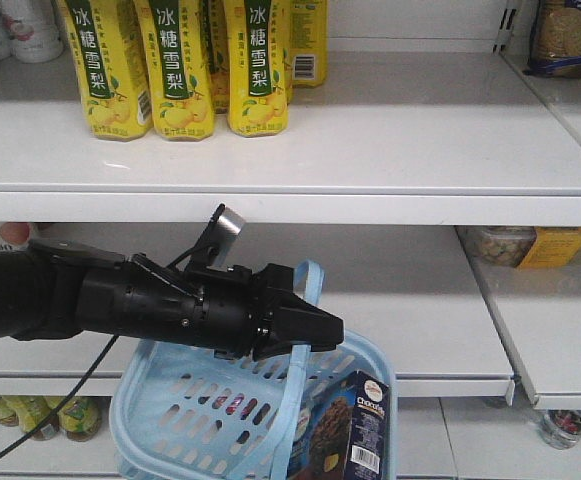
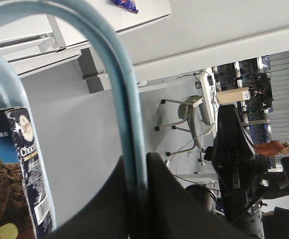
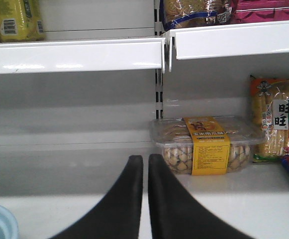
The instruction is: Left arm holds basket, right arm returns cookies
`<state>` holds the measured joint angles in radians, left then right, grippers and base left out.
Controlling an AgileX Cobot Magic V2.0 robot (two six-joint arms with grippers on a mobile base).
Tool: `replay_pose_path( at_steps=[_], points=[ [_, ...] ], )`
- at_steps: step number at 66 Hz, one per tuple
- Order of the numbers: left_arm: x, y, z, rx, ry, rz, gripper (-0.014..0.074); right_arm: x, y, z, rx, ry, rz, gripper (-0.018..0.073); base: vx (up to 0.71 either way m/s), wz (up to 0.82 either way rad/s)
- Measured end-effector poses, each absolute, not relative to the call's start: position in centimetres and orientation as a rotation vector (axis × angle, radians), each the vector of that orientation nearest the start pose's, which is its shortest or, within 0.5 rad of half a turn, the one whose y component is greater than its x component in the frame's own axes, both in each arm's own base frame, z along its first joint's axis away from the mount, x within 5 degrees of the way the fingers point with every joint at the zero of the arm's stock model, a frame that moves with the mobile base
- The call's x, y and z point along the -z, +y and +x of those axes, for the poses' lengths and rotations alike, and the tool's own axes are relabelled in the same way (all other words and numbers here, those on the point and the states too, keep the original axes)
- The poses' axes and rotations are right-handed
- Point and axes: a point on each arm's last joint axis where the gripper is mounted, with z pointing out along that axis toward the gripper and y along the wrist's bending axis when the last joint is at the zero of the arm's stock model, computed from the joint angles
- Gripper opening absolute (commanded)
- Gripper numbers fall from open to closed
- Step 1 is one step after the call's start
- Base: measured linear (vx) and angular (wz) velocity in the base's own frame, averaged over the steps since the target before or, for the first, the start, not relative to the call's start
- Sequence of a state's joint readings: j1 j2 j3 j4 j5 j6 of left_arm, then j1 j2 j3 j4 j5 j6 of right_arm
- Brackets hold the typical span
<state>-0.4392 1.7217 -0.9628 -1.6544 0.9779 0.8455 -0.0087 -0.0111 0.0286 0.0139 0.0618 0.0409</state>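
In basket (image 1: 170, 400): cookies (image 1: 355, 430) upright; long axis seemingly vertical

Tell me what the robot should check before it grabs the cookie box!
1. Left gripper clamped on the basket handle: ok.
2. Cookies upright in the basket, top uncovered: ok.
3. Right gripper open for grasping: not ok, it is shut and holds nothing.
4. Right gripper above the cookies: not ok, its camera faces the shelf and only a basket corner shows.
5. Where the cookies belong on the shelves: cannot tell.
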Motion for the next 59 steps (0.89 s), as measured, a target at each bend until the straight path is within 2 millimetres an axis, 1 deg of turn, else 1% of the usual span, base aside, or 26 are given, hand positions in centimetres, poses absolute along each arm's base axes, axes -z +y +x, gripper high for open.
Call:
replay_pose_path(
  at_steps=[19, 59],
  points=[
    [-22.99, -21.1, 26.55, 1.762, 2.396, 0.215, -0.0003, -19.85, -0.04, 5.68, -0.037, 1.562, 0.049, -0.0003, 0.03, 0.01],
    [-22.98, -21.1, 26.56, 1.761, 2.396, 0.214, -0.0003, -19.85, -0.04, 5.68, -0.037, 1.562, 0.049, -0.0003, 0.0, 0.0]
  ],
)
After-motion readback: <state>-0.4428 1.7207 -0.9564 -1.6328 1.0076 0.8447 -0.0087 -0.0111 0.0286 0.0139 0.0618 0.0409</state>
